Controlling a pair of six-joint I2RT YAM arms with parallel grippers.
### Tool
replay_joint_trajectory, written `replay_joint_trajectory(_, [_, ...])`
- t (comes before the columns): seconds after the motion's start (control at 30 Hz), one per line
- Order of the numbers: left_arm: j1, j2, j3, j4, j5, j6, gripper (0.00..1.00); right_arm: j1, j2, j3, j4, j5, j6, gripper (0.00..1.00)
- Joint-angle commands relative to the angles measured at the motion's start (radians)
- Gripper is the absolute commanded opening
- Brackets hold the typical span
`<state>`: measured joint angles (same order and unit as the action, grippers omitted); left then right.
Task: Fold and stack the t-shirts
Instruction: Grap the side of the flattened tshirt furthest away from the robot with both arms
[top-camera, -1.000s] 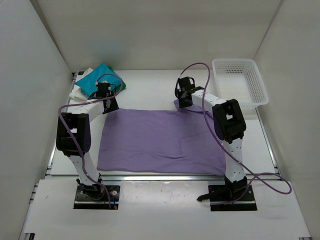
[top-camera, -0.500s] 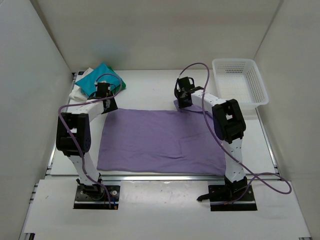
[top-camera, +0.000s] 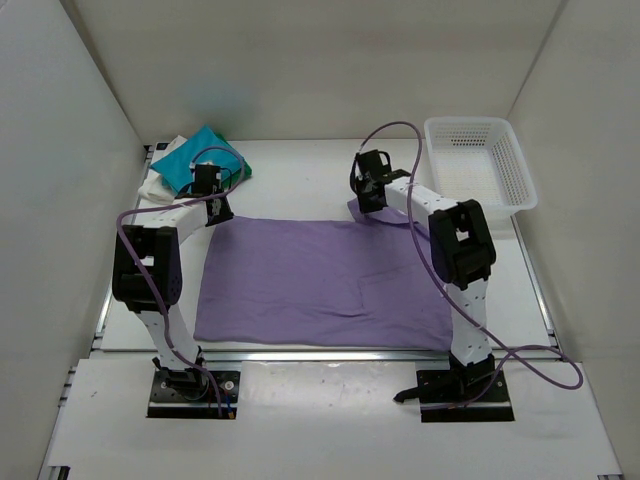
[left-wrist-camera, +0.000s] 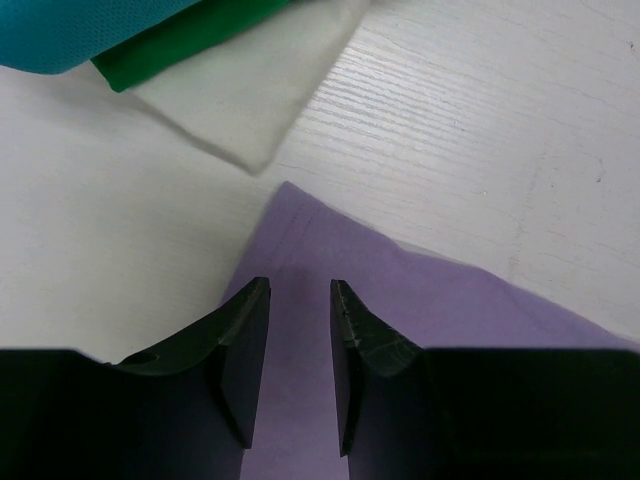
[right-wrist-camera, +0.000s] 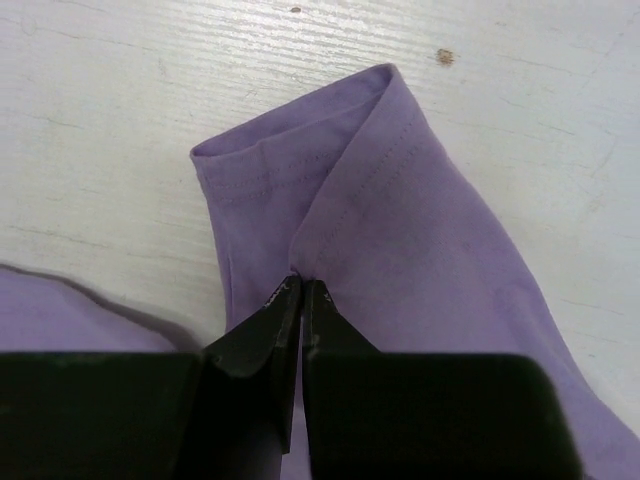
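The top view is bright and evenly lit from above, with the white enclosure walls (top-camera: 320, 60) paling to grey, only faint soft shadows under the white-and-black arms (top-camera: 458, 240), and the wide lens splaying the side walls outward. Both wrist views are crisp on the white wood-grain table (left-wrist-camera: 480, 90) and the stitching of the plain lavender-purple cloth t-shirt (right-wrist-camera: 420, 250), while the close black gripper fingers (right-wrist-camera: 250, 340) sink into near-featureless dark. A soft grey shadow edges the folded white t-shirt (left-wrist-camera: 250, 100) in the left wrist view, and mild glare whitens the table's far strip in the right.
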<state>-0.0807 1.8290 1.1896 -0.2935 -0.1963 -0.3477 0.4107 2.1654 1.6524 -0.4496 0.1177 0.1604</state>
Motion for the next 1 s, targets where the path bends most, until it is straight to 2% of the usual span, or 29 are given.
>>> replay_joint_trajectory(0.0, [-0.001, -0.005, 0.033, 0.008, -0.02, 0.01, 0.42, -0.004, -0.122, 0.023, -0.002, 0.02, -0.002, 0.0])
replay_joint_trajectory(0.17, [-0.002, -0.001, 0.033, 0.002, -0.015, 0.018, 0.42, -0.024, -0.203, -0.046, 0.002, -0.001, 0.008, 0.0])
replay_joint_trajectory(0.43, [-0.048, 0.044, 0.07, -0.013, -0.107, 0.053, 0.42, -0.058, -0.335, -0.212, 0.063, -0.042, 0.048, 0.0])
replay_joint_trajectory(0.63, [-0.024, 0.082, 0.103, -0.001, -0.121, 0.044, 0.51, -0.053, -0.397, -0.296, 0.086, -0.069, 0.07, 0.0])
replay_joint_trajectory(0.8, [-0.005, 0.139, 0.185, -0.081, -0.083, 0.024, 0.51, -0.038, -0.447, -0.362, 0.115, -0.089, 0.087, 0.01])
replay_joint_trajectory(0.9, [0.003, 0.153, 0.197, -0.081, -0.055, 0.009, 0.59, -0.03, -0.46, -0.391, 0.126, -0.081, 0.085, 0.01])
replay_joint_trajectory(0.97, [-0.004, 0.189, 0.263, -0.128, -0.051, 0.016, 0.61, -0.03, -0.467, -0.411, 0.135, -0.095, 0.1, 0.0])
